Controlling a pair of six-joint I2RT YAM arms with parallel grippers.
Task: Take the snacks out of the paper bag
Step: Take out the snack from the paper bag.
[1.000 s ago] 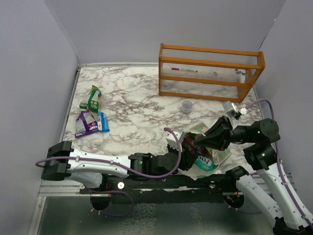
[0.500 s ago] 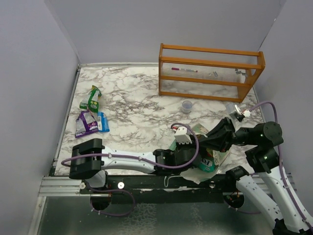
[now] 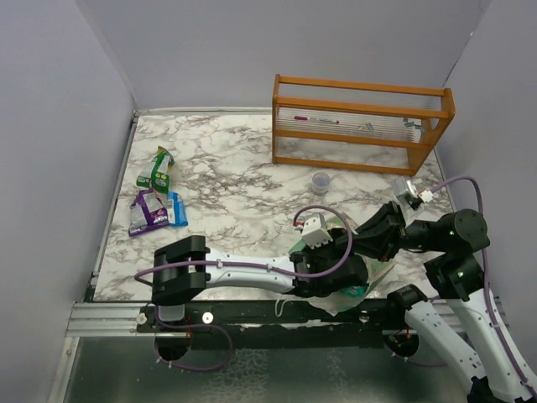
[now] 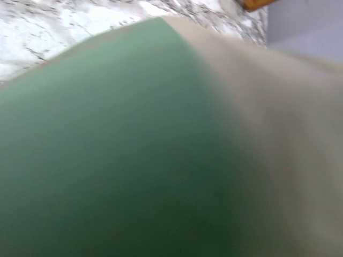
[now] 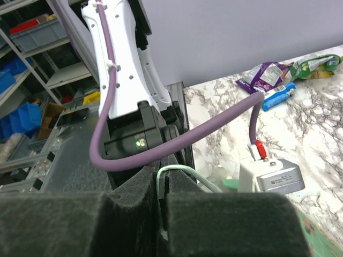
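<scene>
Paper bag [image 3: 376,275] sits right at the near edge of the marble table [image 3: 235,189], over on the right, hemmed in by both arms. Open marble runs away to the left, where 3 snacks lie well apart from the bag: a green packet [image 3: 156,170], and nearer the front a purple packet [image 3: 148,212] just beside a blue packet [image 3: 177,210]. At the far right the orange rack [image 3: 361,126] stands by the back wall, with a small clear cup [image 3: 320,181] just in front of it.

Left gripper [image 3: 334,273] is buried at the bag's mouth. Its wrist view is mostly blur, green panel and cream paper filling most of the frame with no fingers showing. It stands a little over half open, but whether it has anything, I cannot tell. The bag's contents are hidden too.

Right gripper [image 5: 161,199] is pinched tight, and the bag's thin string handle [image 5: 185,172] loops out from between its fingers.
</scene>
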